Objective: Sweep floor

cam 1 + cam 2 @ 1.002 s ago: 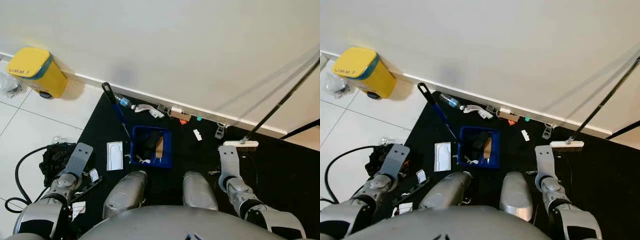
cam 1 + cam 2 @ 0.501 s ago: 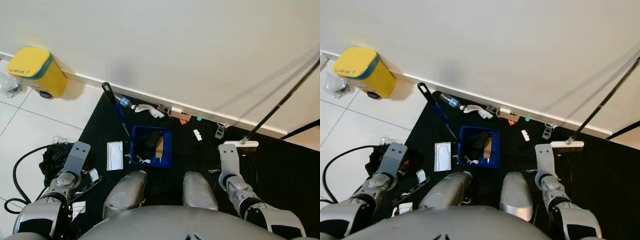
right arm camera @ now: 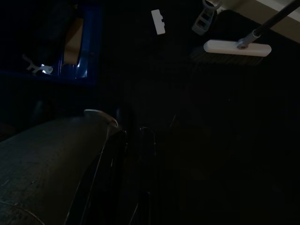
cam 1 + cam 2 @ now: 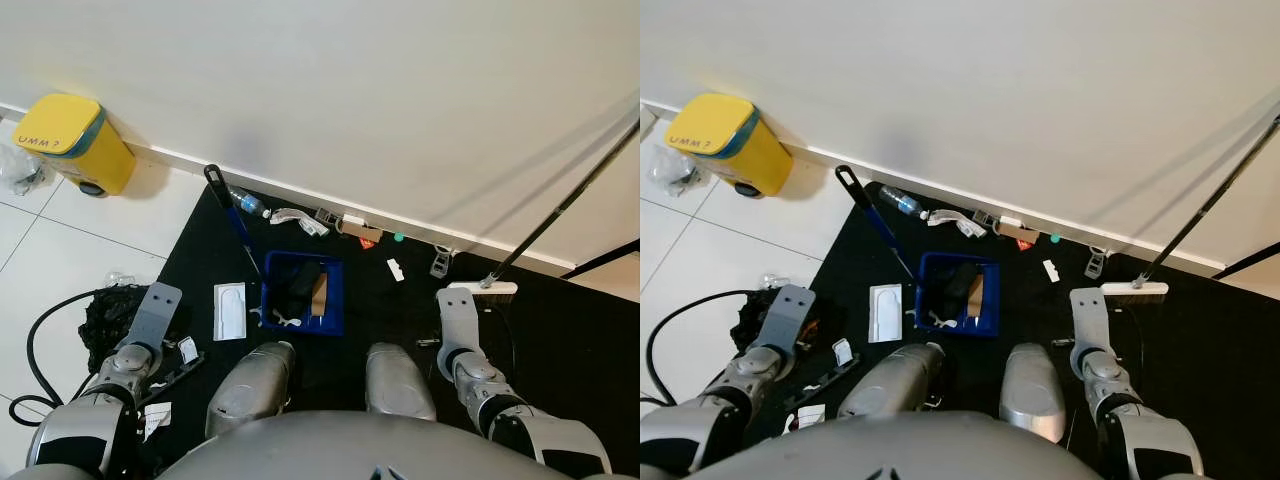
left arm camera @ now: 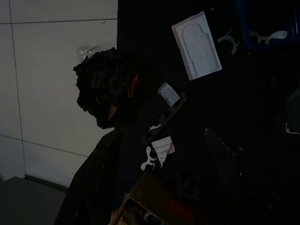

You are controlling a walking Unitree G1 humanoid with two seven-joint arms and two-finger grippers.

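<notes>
yellow bin (image 4: pixel 70 142) by wall; white tray (image 4: pixel 229 310) on black mat (image 4: pixel 560 340); crumpled black bag (image 4: pixel 108 318), perhaps

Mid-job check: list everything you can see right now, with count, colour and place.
Broom: 1, white head, dark handle, on the mat, leaning on the wall, ahead of the right arm.
Dustpan: 1, blue, on the mat ahead, scraps inside.
Bin: 1, yellow, against the wall, far left.
Mat: 1, black, on the floor along the wall.
Bottle: 1, clear, by the baseboard.
Tray: 1, white, left of the dustpan.
Litter: several small pieces, mixed colours, along the baseboard.
Bag: 1, black, crumpled, at the mat's left edge.
Cable: 1, black, on the tiles, left.
Left arm: silver, low on the left.
Right arm: silver, low on the right.
</notes>
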